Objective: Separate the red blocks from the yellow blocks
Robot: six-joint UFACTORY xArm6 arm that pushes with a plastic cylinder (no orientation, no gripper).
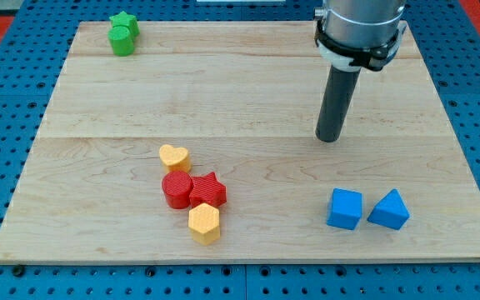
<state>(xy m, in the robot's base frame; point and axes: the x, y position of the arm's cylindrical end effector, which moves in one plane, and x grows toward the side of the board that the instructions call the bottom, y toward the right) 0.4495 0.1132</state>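
Observation:
A yellow heart block (174, 157) lies left of the board's middle. Just below it sit a red round block (176, 190) and a red star block (209, 190), side by side and touching. A yellow hexagon block (204, 223) sits right under the red star, touching it. The four form one tight cluster. My tip (329, 138) rests on the board well to the right of and above the cluster, apart from every block.
A green star block (125, 22) and a green round block (122, 42) sit together at the top left corner. A blue cube (344, 209) and a blue triangular block (389, 210) lie at the lower right, below my tip. The wooden board (248, 83) sits on a blue pegboard.

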